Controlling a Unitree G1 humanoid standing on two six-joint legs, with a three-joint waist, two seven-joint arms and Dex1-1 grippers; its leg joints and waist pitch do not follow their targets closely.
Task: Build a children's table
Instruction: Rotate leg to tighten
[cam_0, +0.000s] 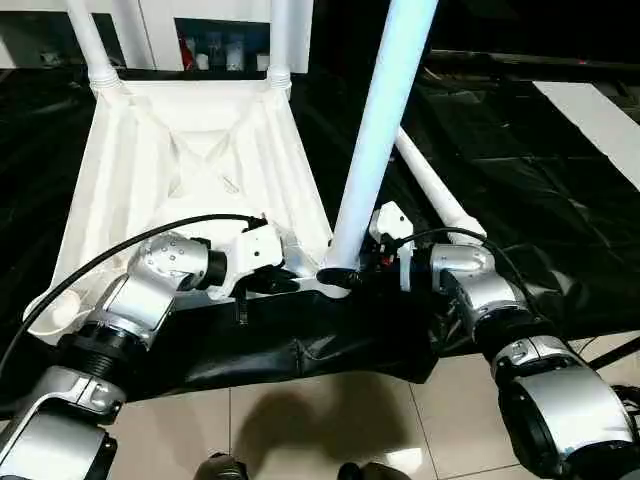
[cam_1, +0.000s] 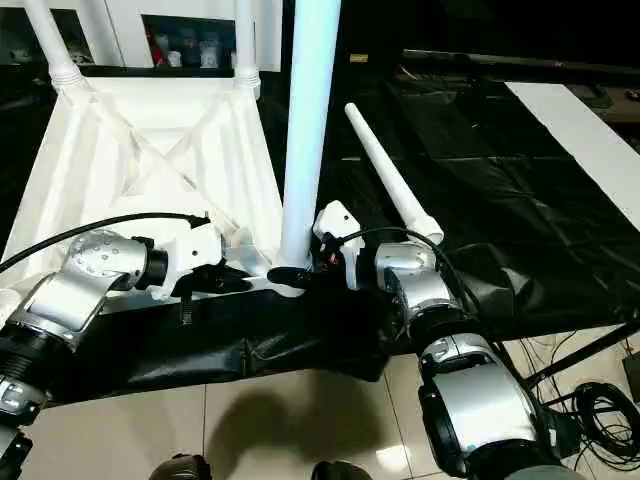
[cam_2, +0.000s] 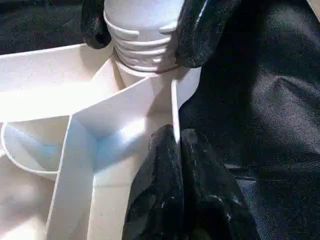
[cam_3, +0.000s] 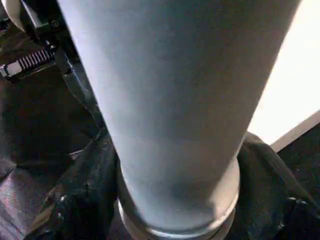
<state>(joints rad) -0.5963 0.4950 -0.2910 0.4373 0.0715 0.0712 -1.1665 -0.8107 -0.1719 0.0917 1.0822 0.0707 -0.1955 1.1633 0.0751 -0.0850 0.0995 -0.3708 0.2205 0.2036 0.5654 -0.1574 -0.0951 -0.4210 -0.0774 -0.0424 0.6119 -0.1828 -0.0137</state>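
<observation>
The children's table top is lying underside up on the black-draped bench, its ribs facing the camera. Two white legs are standing in its far corner sockets, and a third leg is rising upright from the near corner socket closest to the robot's right arm. The right claw is straddling the base of this third leg, one black finger on each side at its ribbed collar. The left claw, one finger on each side, is gripping the top's rim just beside that same socket. A fourth leg is lying loose on the bench beyond the right claw.
</observation>
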